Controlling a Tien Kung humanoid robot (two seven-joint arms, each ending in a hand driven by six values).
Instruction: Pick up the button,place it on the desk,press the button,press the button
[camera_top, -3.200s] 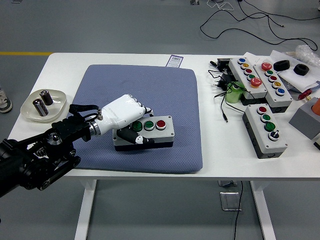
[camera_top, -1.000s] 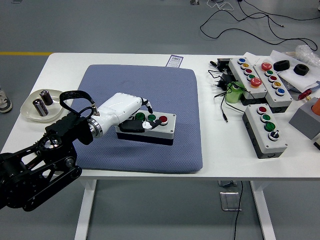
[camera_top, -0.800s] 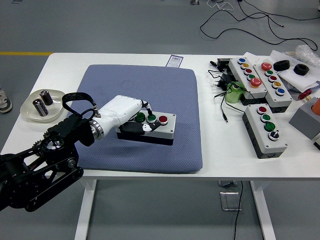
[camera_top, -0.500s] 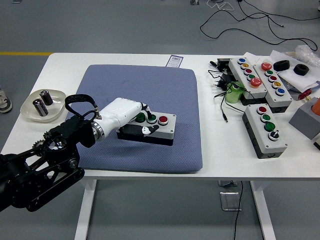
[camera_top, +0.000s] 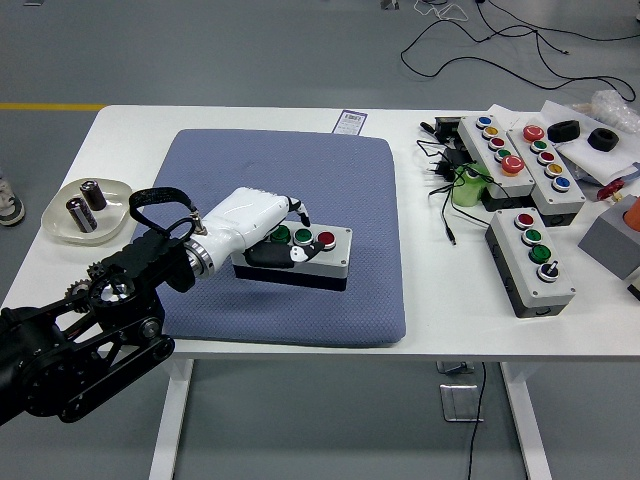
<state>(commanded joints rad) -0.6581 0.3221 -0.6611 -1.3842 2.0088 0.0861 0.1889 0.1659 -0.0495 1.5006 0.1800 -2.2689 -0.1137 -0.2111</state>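
My left hand (camera_top: 262, 222) rests on the button box (camera_top: 305, 257), one finger poking down, holding nothing. If I push sideways, the box may slide on the soft blue mat (camera_top: 300, 180).

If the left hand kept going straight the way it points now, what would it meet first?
The left hand points rightward along the button box, so it would probably pass over the box's red button first. Beyond that lies bare blue mat, then white table. Height above the buttons is unclear.

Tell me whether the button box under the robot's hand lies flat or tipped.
Flat: the button box rests on the blue mat, its three buttons facing up, the left hand over its left end.
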